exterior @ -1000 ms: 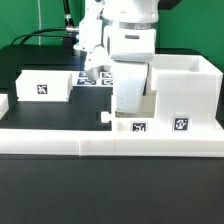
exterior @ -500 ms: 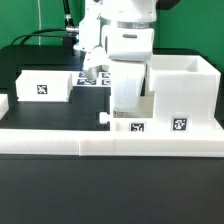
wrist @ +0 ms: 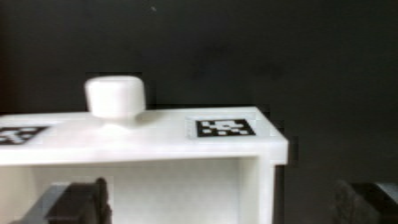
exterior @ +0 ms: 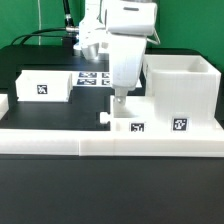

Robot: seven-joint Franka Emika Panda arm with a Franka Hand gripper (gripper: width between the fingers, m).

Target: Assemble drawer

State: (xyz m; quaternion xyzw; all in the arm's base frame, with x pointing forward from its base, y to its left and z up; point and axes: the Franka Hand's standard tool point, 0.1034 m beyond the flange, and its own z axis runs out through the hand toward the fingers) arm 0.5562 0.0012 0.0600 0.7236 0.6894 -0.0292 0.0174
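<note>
The white drawer (exterior: 150,124), with marker tags on its front, sits slid only partway into the tall white drawer case (exterior: 186,82) at the exterior view's right. Its small round knob (exterior: 103,117) sticks out on the exterior view's left. My gripper (exterior: 118,97) hangs just above the drawer's knob end, apart from it. In the wrist view the knob (wrist: 116,98) stands on the drawer's tagged panel (wrist: 224,128). My gripper (wrist: 217,202) is open and empty there, with one dark fingertip (wrist: 75,202) over the drawer's inside and one beyond its side wall.
A second white tagged box part (exterior: 44,85) lies at the exterior view's left. The marker board (exterior: 92,77) lies behind it, near the arm. A long white ledge (exterior: 110,146) runs along the table's front.
My gripper has risen off the drawer. The drawer and knob have stayed in place.
</note>
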